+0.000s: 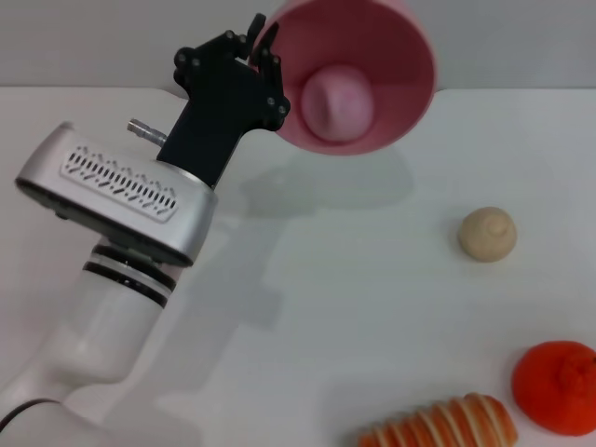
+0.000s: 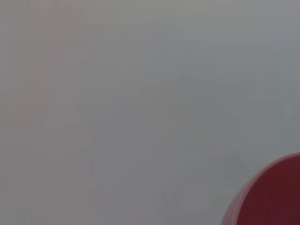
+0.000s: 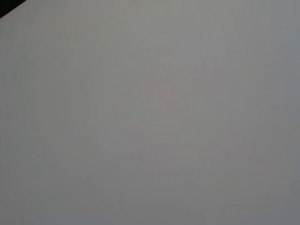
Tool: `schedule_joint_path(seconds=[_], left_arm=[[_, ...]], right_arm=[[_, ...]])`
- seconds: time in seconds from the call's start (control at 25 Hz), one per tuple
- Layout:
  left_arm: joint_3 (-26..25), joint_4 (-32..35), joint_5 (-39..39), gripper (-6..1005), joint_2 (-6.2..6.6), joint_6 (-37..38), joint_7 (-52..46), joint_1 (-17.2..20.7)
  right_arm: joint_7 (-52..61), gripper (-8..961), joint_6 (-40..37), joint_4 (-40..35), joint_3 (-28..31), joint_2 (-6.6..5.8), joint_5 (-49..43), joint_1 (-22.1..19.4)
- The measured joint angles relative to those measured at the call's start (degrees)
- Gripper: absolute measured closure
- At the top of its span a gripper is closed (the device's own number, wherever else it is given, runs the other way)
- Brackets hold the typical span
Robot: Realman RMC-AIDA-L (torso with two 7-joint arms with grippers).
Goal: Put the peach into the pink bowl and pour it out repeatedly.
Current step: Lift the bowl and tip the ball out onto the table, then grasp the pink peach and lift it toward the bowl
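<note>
In the head view my left gripper (image 1: 265, 58) is shut on the left rim of the pink bowl (image 1: 396, 84) and holds it raised above the table at the far middle. The bowl is tipped so its opening faces the camera. The peach (image 1: 337, 105), a small dusty-pink round fruit, lies inside the bowl against its bottom. In the left wrist view only a curved piece of the bowl's rim (image 2: 272, 194) shows against a plain grey surface. My right gripper is out of view; its wrist view shows only bare surface.
A beige round ball (image 1: 487, 234) lies on the white table (image 1: 354, 307) at the right. An orange-red fruit (image 1: 557, 386) sits at the near right corner. A striped orange-and-white bread-like item (image 1: 447, 426) lies at the near edge.
</note>
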Motion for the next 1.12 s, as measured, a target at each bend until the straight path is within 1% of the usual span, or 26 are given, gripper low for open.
schedule_joint_path(seconds=[0.24, 0.32, 0.52, 0.6, 0.72, 0.76, 0.8, 0.84, 0.88, 0.96, 1.0, 1.04, 1.12], left_arm=[[3.2, -0.1, 0.3, 891, -0.04, -7.0, 0.7, 0.8], [3.4, -0.2, 0.2, 890, 0.04, -7.8, 0.4, 0.9], [3.1, -0.4, 0.0, 889, 0.05, -5.2, 0.1, 0.4], [2.1, -0.1, 0.0, 888, 0.02, -2.1, -0.2, -0.1], [-1.5, 1.3, -0.1, 887, 0.1, 5.8, -2.3, -1.1], [-3.4, 2.1, -0.1, 886, 0.17, 9.4, -3.4, -1.5], [-5.7, 3.2, -0.1, 886, 0.27, 14.5, -4.5, -2.0], [-7.0, 3.8, -0.1, 885, 0.32, 17.3, -5.0, -2.2], [-10.2, 5.3, -0.1, 885, 0.39, 23.4, -5.6, -2.9], [-16.8, 7.9, -0.1, 884, 0.42, 35.6, -5.9, -4.2], [-20.0, 8.9, -0.1, 884, 0.45, 41.2, -5.9, -5.2], [-23.9, 9.6, -0.1, 884, 0.41, 48.1, -6.0, -6.6], [-30.4, 10.0, -0.1, 883, 0.38, 58.6, -6.0, -9.3]], right_arm=[[0.0, 437, 0.0, 0.5, 0.1, -0.23, 0.0, 1.1], [0.0, 437, 0.0, 0.6, 0.1, -0.31, 0.0, 1.4], [0.0, 436, 0.0, 0.7, 0.1, -0.39, 0.0, 1.8], [0.0, 436, 0.0, 0.7, 0.1, -0.41, 0.0, 2.0], [0.0, 436, 0.0, 0.8, -0.2, -0.42, -0.1, 2.2], [0.0, 436, 0.0, 0.7, -0.3, -0.45, -0.4, 2.3], [1.2, 436, 0.1, -0.3, -0.5, -0.5, -2.7, 2.3], [2.3, 436, 0.2, -1.5, -0.5, -0.52, -5.0, 2.2], [2.3, 436, 0.2, -1.5, -0.5, -0.52, -5.0, 2.2], [4.7, 436, 0.3, -4.2, -0.5, -0.38, -9.0, 2.1], [7.3, 436, 0.0, -7.6, -0.6, -0.03, -13.0, 2.0], [8.7, 436, -0.6, -9.3, -0.6, 0.11, -14.9, 1.9], [9.8, 436, -1.1, -10.7, -0.7, 0.22, -16.4, 1.9]])
